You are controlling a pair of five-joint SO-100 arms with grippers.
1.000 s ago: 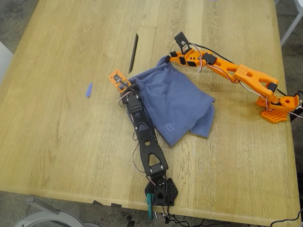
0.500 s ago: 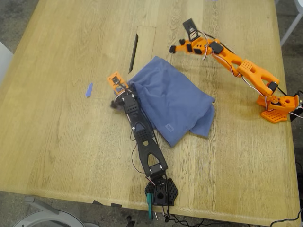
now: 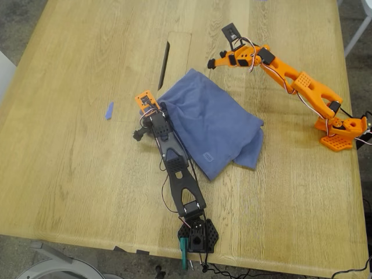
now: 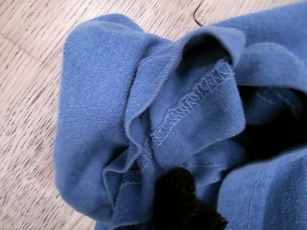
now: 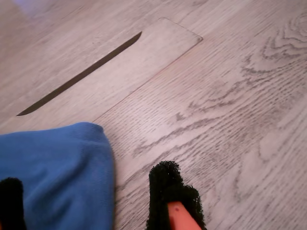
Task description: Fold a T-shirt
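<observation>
The slate-blue T-shirt [image 3: 215,125] lies crumpled and partly folded in the middle of the table. My first gripper [image 3: 154,108], on the black arm, sits at the shirt's corner toward the exterior view's left. Its wrist view shows bunched, seamed cloth [image 4: 144,110] gathered against a black pad [image 4: 178,194], but it is open at the fabric. My second gripper [image 3: 214,61], on the orange arm, hangs open just above the table beyond the shirt's far corner [image 5: 57,172]. Nothing is held between its pads [image 5: 165,189].
A dark slot [image 3: 164,65] cuts the table just beyond the shirt. A tiny blue scrap [image 3: 109,110] lies toward the exterior view's left. The orange base [image 3: 340,131] stands at the exterior view's right, and the black base [image 3: 197,235] at the near edge.
My second gripper let go of the shirt's far corner and lifted away from it; the corner dropped flat. The first arm shifted slightly at the other corner.
</observation>
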